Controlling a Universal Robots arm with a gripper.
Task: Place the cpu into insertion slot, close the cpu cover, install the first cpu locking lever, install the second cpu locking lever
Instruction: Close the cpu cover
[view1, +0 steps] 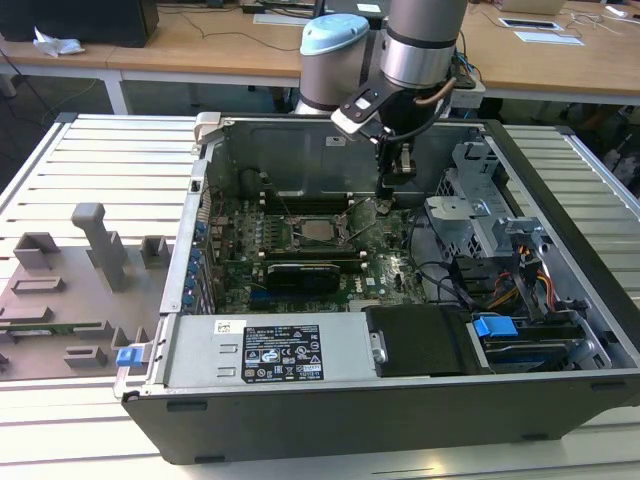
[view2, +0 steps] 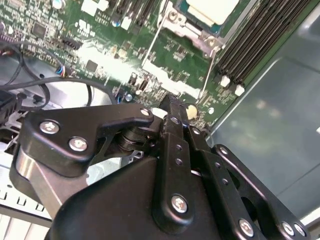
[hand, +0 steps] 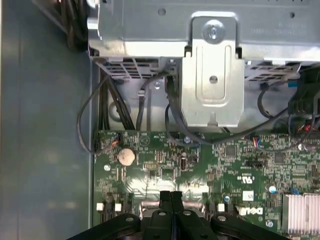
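Observation:
Inside the open computer case, the cpu (view1: 318, 232) lies flat in the insertion slot (view1: 337, 243) on the green board, its pale metal top (view2: 212, 7) showing. The silver cpu cover (view2: 192, 31) frames the chip and looks laid down over it. Two thin wire levers (view2: 209, 70) run along the socket's sides; one lever (view1: 368, 210) slants up off the board. My gripper (view1: 392, 188) hangs just to the exterior view's right of the socket. Its black fingertips (hand: 171, 197) are pressed together with nothing visible between them, close above a lever's end (view2: 200, 97).
Long black memory slots (view2: 255, 45) flank the socket. A black card (view1: 300, 272) lies in front of it, and the power supply (view1: 265, 352) sits nearer still. A metal drive cage (hand: 212, 75) with cables (view1: 450, 280) stands to the exterior view's right. A grey fixture (view1: 90, 260) sits outside the case.

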